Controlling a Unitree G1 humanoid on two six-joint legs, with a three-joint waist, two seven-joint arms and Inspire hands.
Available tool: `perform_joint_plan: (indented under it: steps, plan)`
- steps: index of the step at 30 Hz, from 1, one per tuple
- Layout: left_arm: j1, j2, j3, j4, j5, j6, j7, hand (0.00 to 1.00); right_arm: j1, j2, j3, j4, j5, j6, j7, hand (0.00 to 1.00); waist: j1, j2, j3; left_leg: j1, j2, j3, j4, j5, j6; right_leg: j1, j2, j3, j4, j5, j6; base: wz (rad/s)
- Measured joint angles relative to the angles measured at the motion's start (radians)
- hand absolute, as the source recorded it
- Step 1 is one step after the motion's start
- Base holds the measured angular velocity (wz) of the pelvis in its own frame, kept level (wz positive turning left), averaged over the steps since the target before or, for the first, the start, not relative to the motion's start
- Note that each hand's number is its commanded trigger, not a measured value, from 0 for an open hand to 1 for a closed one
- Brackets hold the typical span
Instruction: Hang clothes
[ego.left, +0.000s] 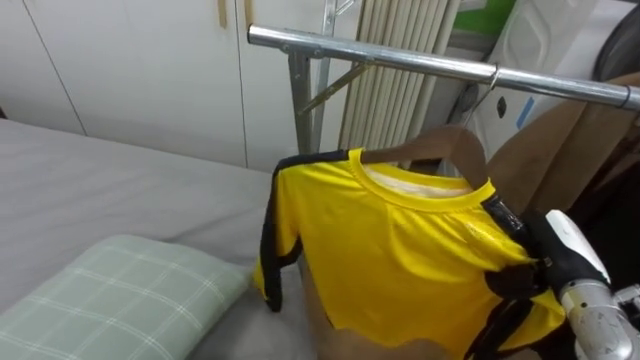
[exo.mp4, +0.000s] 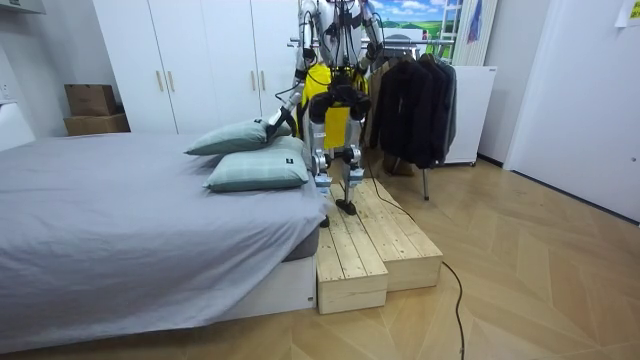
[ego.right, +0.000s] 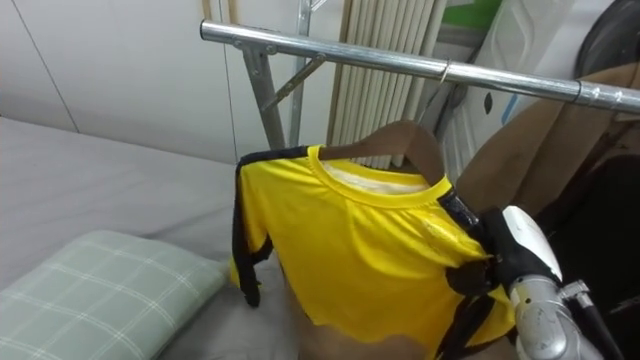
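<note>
Left eye view: shirt (ego.left: 400, 250) touching robot hand (ego.left: 572, 252).

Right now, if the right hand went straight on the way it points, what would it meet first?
The shirt. The right hand points left and slightly down and sits right at the shirt's sleeve, with no clear gap, though depth is hard to judge.

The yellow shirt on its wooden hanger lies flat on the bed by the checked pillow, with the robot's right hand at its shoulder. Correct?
No. The yellow shirt is not flat on the bed: its wooden hanger hooks over the metal rail, as the left eye view shows. The checked pillow lies nearby, and the right hand is at the shirt's shoulder.
</note>
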Motion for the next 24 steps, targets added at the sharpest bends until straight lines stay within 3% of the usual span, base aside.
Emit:
perform_joint_plan:
  steps: [7,24]
  plan:
    - [0.000,0.000,0.000,0.001,0.000,0.000,-0.017,0.00,0.000,0.006,0.000,0.038,0.000,0.000,-0.018,1.00,0.002,0.014,-0.0037,0.002,0.000,0.000,-0.002,0.000,0.000,0.001,0.000,0.001,0.001,0.000,0.000,0.00]
    - [0.000,-0.001,0.001,0.001,0.000,0.000,-0.031,0.00,0.000,0.007,0.000,0.041,0.000,0.001,-0.030,1.00,0.003,0.016,-0.0038,0.003,0.000,0.000,-0.002,0.000,0.000,0.001,0.001,0.001,0.001,0.000,0.000,0.00]
